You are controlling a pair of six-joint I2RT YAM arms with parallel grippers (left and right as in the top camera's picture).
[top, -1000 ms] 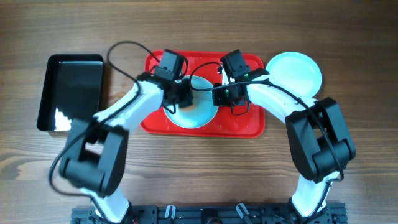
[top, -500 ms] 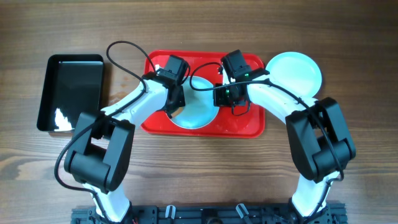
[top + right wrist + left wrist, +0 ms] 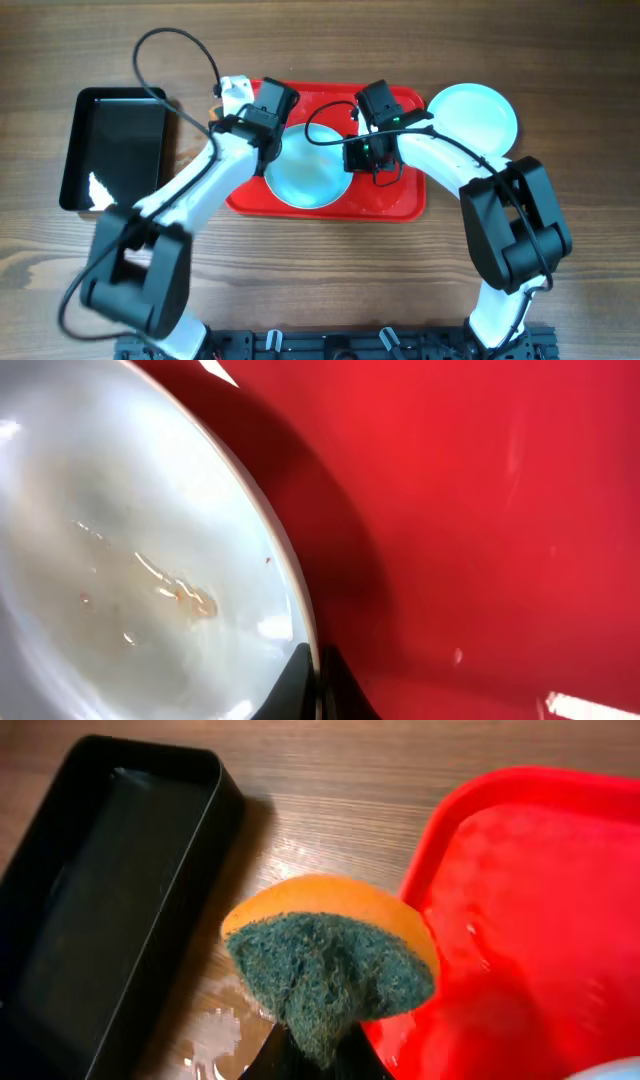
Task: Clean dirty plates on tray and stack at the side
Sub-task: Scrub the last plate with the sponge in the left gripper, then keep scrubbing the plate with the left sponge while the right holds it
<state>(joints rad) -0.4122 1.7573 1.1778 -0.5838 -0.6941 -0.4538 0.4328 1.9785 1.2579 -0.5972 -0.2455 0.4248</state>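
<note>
A pale mint plate [image 3: 305, 175] lies on the red tray [image 3: 400, 200]. In the right wrist view the plate [image 3: 120, 540] shows faint brown smudges. My right gripper [image 3: 350, 152] is shut on the plate's right rim, its fingertips [image 3: 318, 680] pinching the edge above the tray floor [image 3: 480, 510]. My left gripper [image 3: 232, 95] is shut on an orange sponge with a green scouring face [image 3: 330, 960]. It holds the sponge above the tray's left rim [image 3: 430, 850], off the plate, with the fingers [image 3: 315, 1055] at the bottom of the view. Another plate [image 3: 478, 115] rests on the table right of the tray.
A black rectangular tray [image 3: 115, 150] stands on the table left of the red tray and shows in the left wrist view [image 3: 90, 900]. Water drops [image 3: 225, 1030] lie on the wood between the two trays. The red tray floor is wet.
My left gripper has lifted the sponge off the plate and moved up and left to the tray's left edge. The right gripper and plate have not moved.
</note>
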